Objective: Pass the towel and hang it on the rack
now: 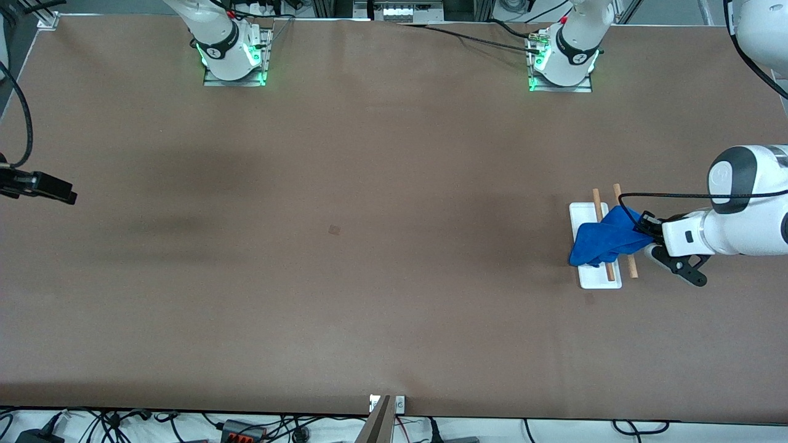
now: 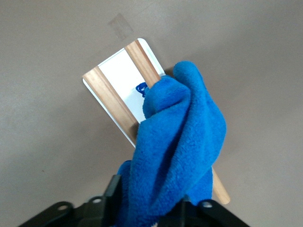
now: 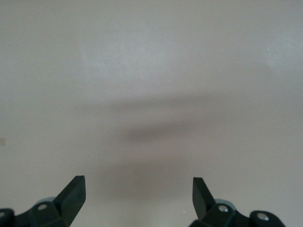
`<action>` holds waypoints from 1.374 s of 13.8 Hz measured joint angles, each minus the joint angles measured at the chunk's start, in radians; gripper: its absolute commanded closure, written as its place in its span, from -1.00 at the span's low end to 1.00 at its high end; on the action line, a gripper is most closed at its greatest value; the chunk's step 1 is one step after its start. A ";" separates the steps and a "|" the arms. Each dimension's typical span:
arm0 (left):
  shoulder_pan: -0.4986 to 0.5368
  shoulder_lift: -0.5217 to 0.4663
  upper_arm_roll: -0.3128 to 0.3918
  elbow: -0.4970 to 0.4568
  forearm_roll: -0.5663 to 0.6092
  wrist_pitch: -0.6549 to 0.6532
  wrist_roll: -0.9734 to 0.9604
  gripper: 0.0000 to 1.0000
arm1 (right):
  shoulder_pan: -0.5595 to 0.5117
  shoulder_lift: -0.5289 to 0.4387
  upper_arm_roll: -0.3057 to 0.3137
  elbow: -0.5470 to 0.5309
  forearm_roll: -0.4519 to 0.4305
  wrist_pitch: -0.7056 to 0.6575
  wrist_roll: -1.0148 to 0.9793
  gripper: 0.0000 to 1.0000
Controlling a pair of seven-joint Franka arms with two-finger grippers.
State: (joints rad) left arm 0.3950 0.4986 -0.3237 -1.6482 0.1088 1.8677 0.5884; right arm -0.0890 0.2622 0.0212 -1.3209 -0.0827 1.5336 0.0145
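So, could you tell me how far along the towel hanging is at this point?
The handover looks done: the left gripper holds the blue towel, which is draped across the rack rods. Release is left. The right gripper waits open over bare table at its end.

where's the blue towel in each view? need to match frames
Front view: towel draped over the rack toward the left arm's end, held by the left gripper.
Left wrist view: towel fills the centre, over the rods.
Right wrist view: not in it; only the open right gripper.
Shared landmark: the rack.
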 measured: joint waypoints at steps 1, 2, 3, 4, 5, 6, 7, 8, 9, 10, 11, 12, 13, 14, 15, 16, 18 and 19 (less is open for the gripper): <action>0.005 0.002 0.000 0.000 0.000 0.004 0.006 -1.00 | 0.000 -0.015 0.001 -0.007 0.000 -0.002 0.000 -1.00; 0.010 0.004 0.000 0.002 0.000 0.005 0.022 -1.00 | 0.000 -0.028 0.001 -0.017 0.001 -0.002 0.000 -1.00; 0.015 0.005 0.000 0.002 0.000 0.006 0.049 -1.00 | 0.000 -0.038 0.002 -0.033 0.001 0.000 -0.001 -1.00; 0.020 0.006 0.000 0.004 -0.001 0.007 0.080 -1.00 | 0.001 -0.050 0.004 -0.061 0.002 0.015 -0.001 -1.00; 0.026 0.007 0.000 0.009 -0.001 0.007 0.107 -1.00 | 0.002 -0.069 0.005 -0.106 0.002 0.053 -0.001 -1.00; 0.031 0.007 0.000 0.017 -0.003 0.007 0.123 -1.00 | 0.003 -0.096 0.006 -0.166 0.002 0.103 -0.001 -1.00; 0.034 0.007 -0.001 0.025 -0.003 0.005 0.129 -1.00 | 0.004 -0.128 0.006 -0.232 0.002 0.145 -0.001 -1.00; 0.035 0.007 -0.002 0.033 -0.003 -0.004 0.130 -1.00 | 0.004 -0.157 0.006 -0.285 0.002 0.166 -0.001 -1.00; 0.035 0.007 -0.003 0.043 -0.004 -0.019 0.130 -1.00 | 0.004 -0.180 0.007 -0.319 0.002 0.176 -0.001 -1.00; 0.035 0.007 -0.005 0.058 -0.005 -0.040 0.130 -1.00 | 0.004 -0.194 0.007 -0.335 0.002 0.180 -0.001 -1.00; 0.035 0.007 -0.008 0.082 -0.006 -0.070 0.130 -1.00 | 0.004 -0.204 0.008 -0.340 0.003 0.181 -0.001 -1.00; 0.035 0.006 -0.011 0.109 -0.007 -0.107 0.127 -1.00 | 0.004 -0.208 0.008 -0.340 0.005 0.184 -0.001 -1.00; 0.035 0.006 -0.014 0.133 -0.010 -0.142 0.116 -1.00 | 0.004 -0.208 0.008 -0.335 0.007 0.193 -0.001 -1.00; 0.035 0.005 -0.016 0.150 -0.018 -0.171 0.089 -1.00 | 0.004 -0.204 0.008 -0.324 0.008 0.199 -0.001 -1.00; 0.035 0.004 -0.017 0.161 -0.031 -0.199 0.059 -1.00 | 0.003 -0.199 0.008 -0.306 0.013 0.200 -0.001 -1.00; 0.035 0.001 -0.019 0.169 -0.039 -0.220 0.037 -1.00 | 0.003 -0.195 0.008 -0.291 0.026 0.197 -0.001 -1.00; 0.035 -0.012 -0.022 0.184 -0.044 -0.264 -0.007 -1.00 | 0.002 -0.192 0.006 -0.270 0.054 0.188 -0.001 -1.00; 0.034 -0.021 -0.023 0.192 -0.045 -0.284 -0.032 -1.00 | 0.002 -0.192 0.005 -0.263 0.058 0.182 -0.002 -1.00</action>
State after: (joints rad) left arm 0.4295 0.4775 -0.3464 -1.4559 0.0642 1.5832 0.5560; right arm -0.0874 0.0704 0.0265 -1.5842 -0.0251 1.7155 0.0120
